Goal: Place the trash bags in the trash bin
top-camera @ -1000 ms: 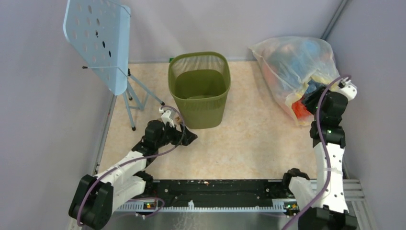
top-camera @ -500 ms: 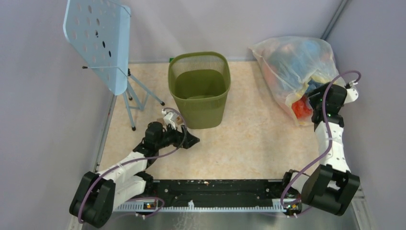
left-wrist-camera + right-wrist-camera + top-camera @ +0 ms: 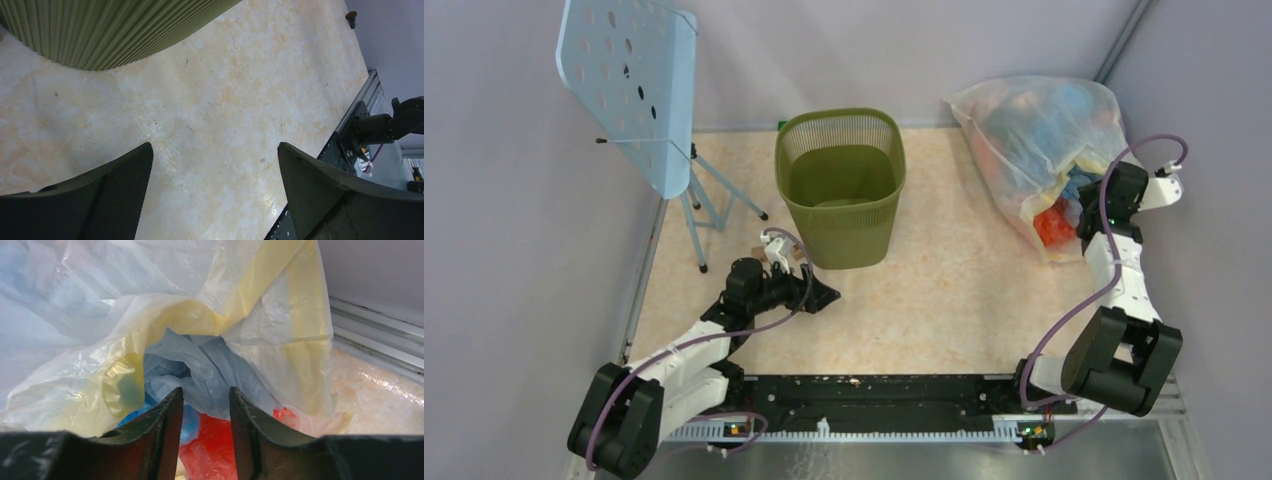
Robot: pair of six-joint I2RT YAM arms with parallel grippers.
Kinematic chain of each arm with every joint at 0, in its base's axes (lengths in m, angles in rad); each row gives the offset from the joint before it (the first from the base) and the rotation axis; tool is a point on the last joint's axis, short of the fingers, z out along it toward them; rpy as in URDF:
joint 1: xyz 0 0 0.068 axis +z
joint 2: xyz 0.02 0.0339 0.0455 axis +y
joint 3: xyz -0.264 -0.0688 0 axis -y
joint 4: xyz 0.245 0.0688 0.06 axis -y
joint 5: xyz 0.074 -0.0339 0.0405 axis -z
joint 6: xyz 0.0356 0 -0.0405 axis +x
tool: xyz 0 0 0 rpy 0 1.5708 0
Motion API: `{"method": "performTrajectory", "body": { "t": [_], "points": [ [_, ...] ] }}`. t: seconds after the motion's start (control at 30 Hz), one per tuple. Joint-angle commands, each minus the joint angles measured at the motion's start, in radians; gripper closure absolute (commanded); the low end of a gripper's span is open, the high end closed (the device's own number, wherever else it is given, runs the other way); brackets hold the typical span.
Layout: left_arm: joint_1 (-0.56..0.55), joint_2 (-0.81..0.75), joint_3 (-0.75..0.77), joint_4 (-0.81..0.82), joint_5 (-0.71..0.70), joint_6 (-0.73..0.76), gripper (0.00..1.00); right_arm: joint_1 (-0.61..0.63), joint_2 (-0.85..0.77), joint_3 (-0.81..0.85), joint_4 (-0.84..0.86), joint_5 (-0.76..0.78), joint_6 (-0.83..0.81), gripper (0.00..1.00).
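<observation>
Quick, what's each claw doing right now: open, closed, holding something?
Left claw: wide open, empty, beside the bin.
Right claw: nearly shut at the blue-grey bag in the sack mouth; grip cannot be told.

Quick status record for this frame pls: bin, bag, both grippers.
bin: olive-green mesh plastic wastebasket, upright, nothing visible inside
bag: pale blue-grey crinkly plastic bag, inside the mouth of the clear-yellowish stuffed sack
left gripper: open, empty, beside the bin's base
right gripper: at the sack's mouth, jaws narrowly apart, bag just ahead; grip unclear
</observation>
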Motion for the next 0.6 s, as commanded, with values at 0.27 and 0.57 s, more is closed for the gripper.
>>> {"method": "performTrajectory", "body": {
  "t": [0.27,0.57],
  "points": [
    [-0.001,-0.025,0.0,0.002,-0.021,-0.013,0.01,-0.004,-0.08,0.131,-0.127,0.069,-0.03,1.0],
    [-0.002,-0.079,-0.023,-0.021,-0.008,-0.03,0.01,-0.004,-0.304,0.209,-0.275,0.124,-0.056,1.0]
  ]
}}
